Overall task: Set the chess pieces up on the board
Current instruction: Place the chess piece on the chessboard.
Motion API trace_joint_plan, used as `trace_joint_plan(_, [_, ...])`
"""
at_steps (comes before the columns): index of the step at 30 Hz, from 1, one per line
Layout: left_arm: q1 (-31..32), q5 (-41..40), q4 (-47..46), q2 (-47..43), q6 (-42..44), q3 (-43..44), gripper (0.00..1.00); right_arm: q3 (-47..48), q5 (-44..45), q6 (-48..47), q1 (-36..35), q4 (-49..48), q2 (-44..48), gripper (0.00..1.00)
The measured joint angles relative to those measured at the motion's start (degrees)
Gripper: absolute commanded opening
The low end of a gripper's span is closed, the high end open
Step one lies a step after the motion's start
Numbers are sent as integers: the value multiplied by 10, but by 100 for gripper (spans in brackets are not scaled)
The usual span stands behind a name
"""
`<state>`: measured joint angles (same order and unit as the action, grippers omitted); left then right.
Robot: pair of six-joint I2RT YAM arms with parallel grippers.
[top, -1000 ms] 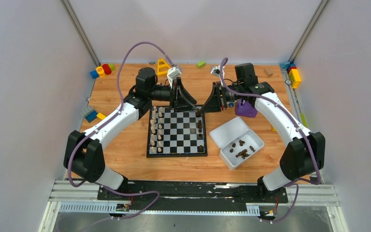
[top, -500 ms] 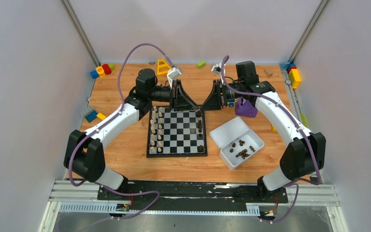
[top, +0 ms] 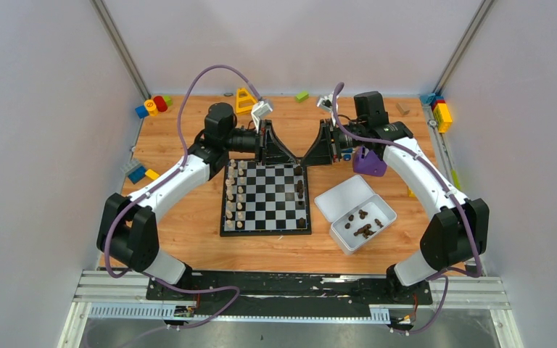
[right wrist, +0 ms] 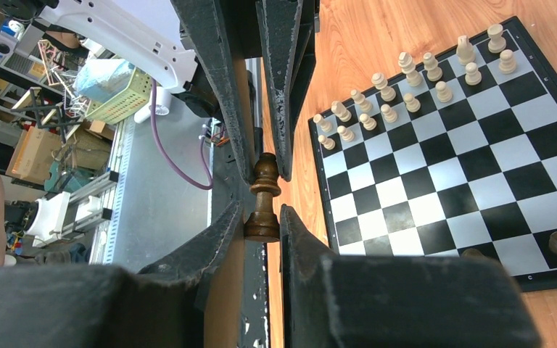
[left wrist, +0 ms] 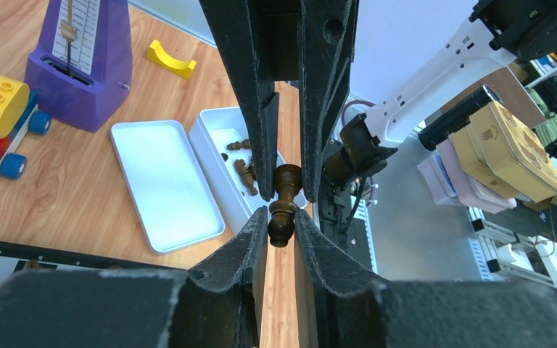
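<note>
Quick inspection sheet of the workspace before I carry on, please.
Surface: wooden table; board flat in the middle.
Job's things: cream pieces in two rows on the board's left side; a few dark pieces on its right; more in the white tray; one dark piece held above the board's far edge.
Clutter: tray lid, purple metronome, toy blocks along the edges.
Grippers: left gripper and right gripper both closed on that dark piece, at opposite ends.
Cables: purple cables loop above the arms, off the board.
Surroundings: pale walls; nothing else seen.
</note>
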<state>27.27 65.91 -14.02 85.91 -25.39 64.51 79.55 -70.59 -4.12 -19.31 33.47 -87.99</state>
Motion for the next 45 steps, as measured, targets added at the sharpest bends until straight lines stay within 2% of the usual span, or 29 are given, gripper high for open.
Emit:
trace_joint_plan(4, [0,0,0,2,1,0,20,0,0,0,0,0,0,1])
trace_joint_plan(8, [0,0,0,2,2,0,6,0,1,2,0,-2,0,7])
trace_joint_plan(11, [0,0,3,2,5,0,0,0,1,2,0,-4,0,22])
trace_joint_plan(13, [0,-2,15,2,15,3,0,-2,5,2,0,-5,0,45])
trace_joint_plan(14, [1,-4,28,2,25,7,0,-5,7,0,1,-7,0,50])
trace_joint_plan(17, [3,-14,86,2,71,23,0,-18,22,-6,7,-12,0,61])
trace_joint_plan(20, [5,-39,188,2,148,55,0,-33,35,-16,32,-12,7,69])
trace_joint_plan(26, [30,-144,383,3,321,130,0,-70,57,-31,118,-12,61,72])
trace_joint_plan(30, [75,-233,497,39,395,194,0,-95,67,-35,176,-12,111,73])
trace_joint_plan(37, [139,-363,626,159,441,288,0,-138,89,-35,263,-13,185,75])
trace_joint_plan(45, [214,-475,732,274,464,390,0,-189,127,-37,285,-12,233,75])
